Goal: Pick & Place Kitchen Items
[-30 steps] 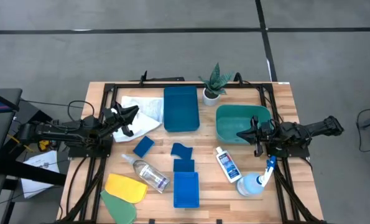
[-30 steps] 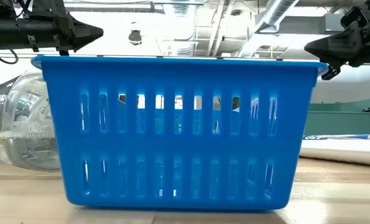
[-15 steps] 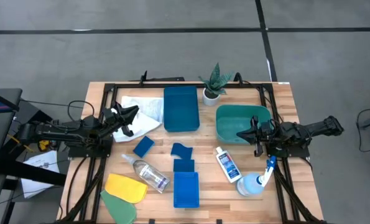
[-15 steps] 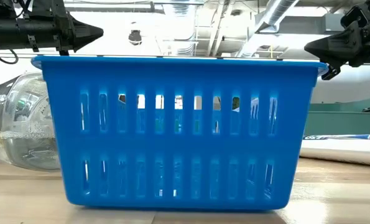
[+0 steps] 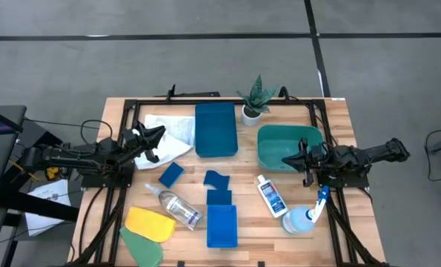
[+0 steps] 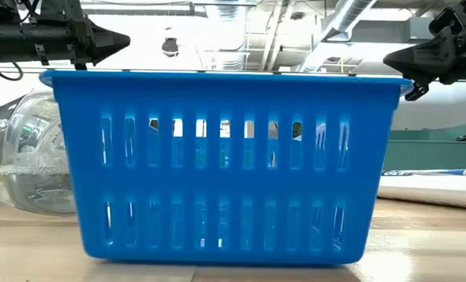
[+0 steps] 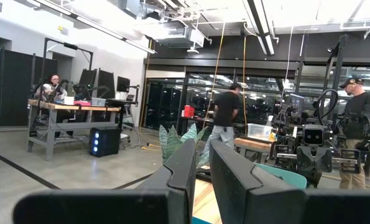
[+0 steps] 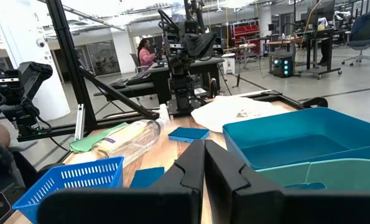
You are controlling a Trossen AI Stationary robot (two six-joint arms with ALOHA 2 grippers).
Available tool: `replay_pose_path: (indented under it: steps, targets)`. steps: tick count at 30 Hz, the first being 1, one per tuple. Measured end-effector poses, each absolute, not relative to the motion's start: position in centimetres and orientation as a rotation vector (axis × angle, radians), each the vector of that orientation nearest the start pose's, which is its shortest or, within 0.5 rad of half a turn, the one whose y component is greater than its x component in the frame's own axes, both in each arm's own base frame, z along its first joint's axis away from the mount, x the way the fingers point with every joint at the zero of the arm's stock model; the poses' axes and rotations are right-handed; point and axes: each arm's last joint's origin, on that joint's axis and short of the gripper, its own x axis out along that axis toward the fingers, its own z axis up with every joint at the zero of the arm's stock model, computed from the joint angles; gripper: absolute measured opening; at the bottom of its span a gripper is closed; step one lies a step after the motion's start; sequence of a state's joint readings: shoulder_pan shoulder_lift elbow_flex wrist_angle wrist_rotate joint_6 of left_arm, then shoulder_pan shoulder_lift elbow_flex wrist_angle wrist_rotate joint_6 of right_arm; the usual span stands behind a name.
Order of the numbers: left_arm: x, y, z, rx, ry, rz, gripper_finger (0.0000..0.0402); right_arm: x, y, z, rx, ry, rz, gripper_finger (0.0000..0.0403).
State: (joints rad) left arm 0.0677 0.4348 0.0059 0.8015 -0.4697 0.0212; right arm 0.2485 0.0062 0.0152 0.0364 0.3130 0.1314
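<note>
I have the left gripper [image 5: 158, 133] raised over the white cloth [image 5: 172, 128] at the table's [image 5: 339, 119] left rear, fingers slightly open with nothing between them; my left wrist view shows only a narrow slit between the two dark fingers [image 7: 178, 171]. My right gripper [image 5: 288, 159] hangs over the near edge of the teal tub [image 5: 288, 144] on the right side, its fingers clenched on nothing. Near the left front corner I see the yellow cloth [image 5: 150, 222] overlapping the green cloth [image 5: 142, 248], and the clear plastic bottle [image 5: 174, 204] lies on its side just beside them. A blue sponge [image 5: 171, 174] sits between that bottle and the white cloth; two more blue sponges [image 5: 218, 179] lie near the table's middle. The white blue-labelled bottle [image 5: 270, 196] lies flat in front of the tub, and the spray bottle [image 5: 307, 215] lies beside it, toward the right front. One blue tray [image 5: 215, 130] rests at the rear centre, next to the potted plant [image 5: 254, 100]; a slotted blue basket [image 6: 217, 164] stands at the front edge.
</note>
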Motion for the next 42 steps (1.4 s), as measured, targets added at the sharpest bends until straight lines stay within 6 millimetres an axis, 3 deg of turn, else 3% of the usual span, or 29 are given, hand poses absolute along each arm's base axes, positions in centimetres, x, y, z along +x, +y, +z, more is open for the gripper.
replay_pose_path:
  steps: [18,25,33,39,42]
  targets:
    - [11.4,2.1,20.1,-0.055,-0.364,0.534,0.0044,9.5,1.5,17.2,0.144,-0.048,-0.061,0.0007]
    - [11.4,2.1,20.1,-0.055,-0.364,0.535,0.0044,9.5,1.4,17.5,-0.077,-0.074,-0.082,0.0007]
    - [11.4,2.1,20.4,-0.089,-0.395,0.522,0.0044,9.3,1.3,18.9,-0.026,-0.224,-0.087,0.0007]
    - [11.3,2.1,20.5,-0.140,-0.430,0.517,0.0044,8.8,1.3,20.3,0.227,-0.376,-0.046,0.0007]
    - [10.8,2.2,21.2,-0.163,-0.516,0.549,0.0044,8.7,1.3,20.6,0.239,-0.404,-0.012,0.0007]
